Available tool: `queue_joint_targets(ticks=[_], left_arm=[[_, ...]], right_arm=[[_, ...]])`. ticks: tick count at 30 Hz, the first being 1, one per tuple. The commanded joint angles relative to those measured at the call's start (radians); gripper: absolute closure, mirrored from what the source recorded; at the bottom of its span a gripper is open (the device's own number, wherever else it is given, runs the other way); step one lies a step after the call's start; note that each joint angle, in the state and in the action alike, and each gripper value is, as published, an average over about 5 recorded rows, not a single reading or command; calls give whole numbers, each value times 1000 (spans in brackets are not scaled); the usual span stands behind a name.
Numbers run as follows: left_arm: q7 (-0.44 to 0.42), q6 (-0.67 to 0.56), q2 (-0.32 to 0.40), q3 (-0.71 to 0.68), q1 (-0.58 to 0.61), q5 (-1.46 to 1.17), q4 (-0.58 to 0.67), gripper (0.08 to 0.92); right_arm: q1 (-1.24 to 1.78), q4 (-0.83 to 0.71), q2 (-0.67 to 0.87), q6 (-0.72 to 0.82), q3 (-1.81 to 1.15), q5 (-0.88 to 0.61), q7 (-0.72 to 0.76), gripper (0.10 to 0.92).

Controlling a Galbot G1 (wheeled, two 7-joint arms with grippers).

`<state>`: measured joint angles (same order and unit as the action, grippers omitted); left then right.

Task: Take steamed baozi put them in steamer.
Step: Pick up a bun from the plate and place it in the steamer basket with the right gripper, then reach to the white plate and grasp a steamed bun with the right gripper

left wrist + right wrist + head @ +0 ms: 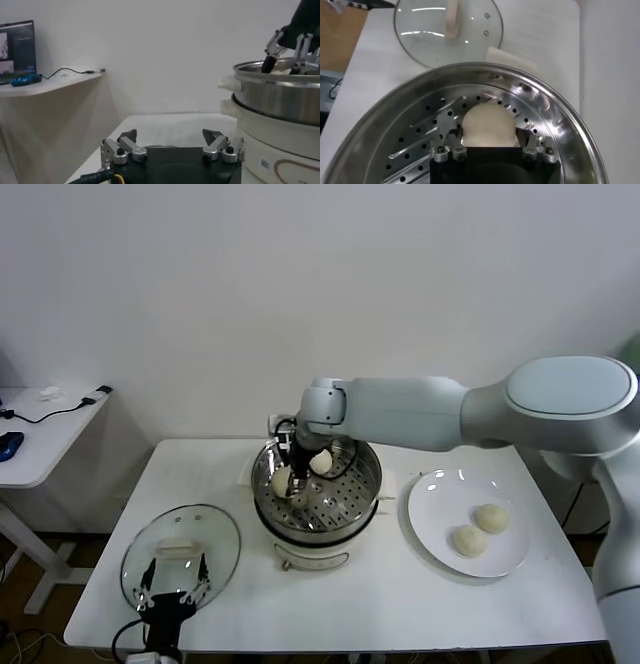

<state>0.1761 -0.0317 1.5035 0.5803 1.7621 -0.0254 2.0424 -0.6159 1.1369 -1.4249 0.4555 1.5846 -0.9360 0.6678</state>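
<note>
I am looking at a plain white wall (200, 294) behind a white table (330, 604); a smaller white side table (40, 434) is standing at the left.

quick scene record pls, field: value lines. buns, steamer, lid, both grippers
buns in steamer: two, one toward the back, one between the right gripper's fingers
buns on plate: two and, side by side
steamer: uncovered, mid-table, perforated tray visible
plate: on the table at the robot's right of the steamer
lid: flat on the table at the robot's left of the steamer
right gripper: inside the steamer, fingers either side of a bun resting on the tray
left gripper: open, low over the lid's near edge, holding nothing
</note>
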Motion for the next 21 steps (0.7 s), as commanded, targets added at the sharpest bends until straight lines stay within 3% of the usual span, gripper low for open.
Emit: queue_joint_targets(ticks=[1,8,15,21], left_arm=[[4,-1,1,0,3,3,1,177],[2,2,3,-5,3,8,8,177],[0,5,5,2,2,5,17,177],[-2,7,11,4,2,6,24,177]], right_arm=[[10,-15,-1,-24,-12,11,10,243],[-178,60,131,-166,20,43,206,203],[-388,176,435,-275,136,54,406,203],[-438,284,681,-327,290,236,446,203]])
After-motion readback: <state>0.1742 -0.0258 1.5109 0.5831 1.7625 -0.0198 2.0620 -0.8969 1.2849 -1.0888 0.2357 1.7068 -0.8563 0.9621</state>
